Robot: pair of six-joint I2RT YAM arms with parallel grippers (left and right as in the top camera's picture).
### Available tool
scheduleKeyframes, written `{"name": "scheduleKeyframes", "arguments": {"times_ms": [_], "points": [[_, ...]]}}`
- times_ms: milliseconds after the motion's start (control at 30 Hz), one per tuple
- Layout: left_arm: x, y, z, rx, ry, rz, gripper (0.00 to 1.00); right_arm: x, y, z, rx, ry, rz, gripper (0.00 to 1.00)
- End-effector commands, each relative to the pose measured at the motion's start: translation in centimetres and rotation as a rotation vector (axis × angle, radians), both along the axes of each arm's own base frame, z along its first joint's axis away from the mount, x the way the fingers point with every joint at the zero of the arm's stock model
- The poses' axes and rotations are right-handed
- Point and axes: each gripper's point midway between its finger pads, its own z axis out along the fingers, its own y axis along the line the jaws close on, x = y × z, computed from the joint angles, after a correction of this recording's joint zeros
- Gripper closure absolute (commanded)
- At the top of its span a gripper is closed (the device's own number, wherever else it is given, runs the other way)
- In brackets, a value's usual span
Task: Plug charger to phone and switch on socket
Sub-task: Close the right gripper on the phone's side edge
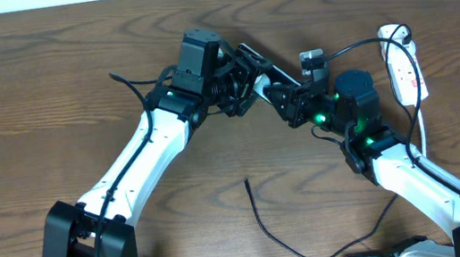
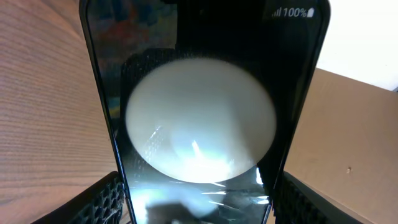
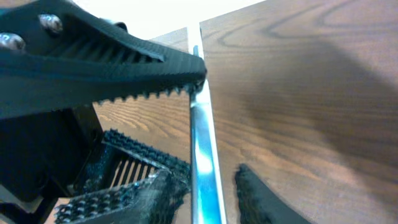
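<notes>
One phone (image 2: 205,93) is sitting between both grippers, over the middle of the table (image 1: 41,65) toward its far edge. Left gripper (image 1: 242,74) is grasping it across the width. In the left wrist view the ribbed pads (image 2: 102,199) are pressing on both long edges near the lower end. Screen is facing the camera, a big round white reflection is covering most of the glass, top end is reading "100%".

Right gripper (image 1: 287,95) is sitting at the phone's other end, on the side nearer the table's right edge. In the right wrist view the phone is showing edge-on as a thin shiny strip running past that gripper's fingers. Upper toothed finger (image 3: 106,56) is touching the strip with its tip, lower finger (image 3: 258,199) is sitting just beside it on the same side. Can't tell if that gripper is actually clenching the phone or just touching it.

Charger (image 1: 255,210) is lying loose on the table between the middle and the near edge. Its plug tip is pointing toward the far edge, well apart from the phone and both grippers.

Socket (image 1: 406,68) is lying along the right edge near the far right corner, apart from the phone and the charger tip.
</notes>
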Motion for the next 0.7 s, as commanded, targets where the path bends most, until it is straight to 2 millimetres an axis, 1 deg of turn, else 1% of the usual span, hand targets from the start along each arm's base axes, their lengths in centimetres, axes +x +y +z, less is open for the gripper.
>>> {"name": "scheduleKeyframes", "arguments": {"times_ms": [0, 33, 67, 100, 133, 167, 200, 233, 467, 500, 567, 667], "points": [[0.0, -0.5, 1.4, -0.027, -0.017, -0.015, 0.92, 0.1, 0.3, 0.4, -0.001, -0.011, 0.005, 0.79], [0.0, -0.5, 1.4, -0.026, -0.015, -0.015, 0.90, 0.1, 0.3, 0.4, -0.001, -0.011, 0.005, 0.81], [0.0, -0.4, 1.3, -0.026, -0.015, -0.015, 0.84, 0.1, 0.3, 0.4, 0.001, -0.007, 0.003, 0.84], [0.0, -0.4, 1.3, -0.026, -0.015, -0.015, 0.68, 0.1, 0.3, 0.4, 0.007, 0.000, 0.001, 0.88], [0.0, -0.4, 1.3, -0.025, -0.014, -0.015, 0.43, 0.1, 0.3, 0.3, 0.013, 0.007, -0.002, 0.95], [0.0, -0.4, 1.3, -0.025, -0.014, -0.015, 0.27, 0.1, 0.3, 0.3, 0.013, 0.007, -0.002, 0.98], [0.0, -0.4, 1.3, -0.024, -0.016, -0.016, 0.17, 0.1, 0.3, 0.3, 0.013, 0.007, -0.002, 0.99], [0.0, -0.4, 1.3, -0.023, -0.018, -0.017, 0.10, 0.1, 0.3, 0.3, 0.013, 0.008, -0.002, 0.99], [0.5, 0.2, 1.4, -0.024, -0.025, -0.009, 0.09, 0.3, 0.0, 0.4, 0.015, 0.009, -0.011, 0.99], [0.4, 0.4, 1.5, -0.036, -0.022, -0.019, 0.10, 0.4, -0.3, 0.3, 0.014, 0.009, -0.020, 0.99], [0.3, 0.5, 2.1, -0.069, -0.033, -0.058, 0.09, 0.9, -1.1, 0.3, 0.024, 0.021, -0.050, 0.99], [0.3, 0.9, 3.6, -0.135, -0.084, -0.146, 0.09, 1.8, -3.0, 0.0, 0.066, 0.079, -0.134, 0.99]]}}
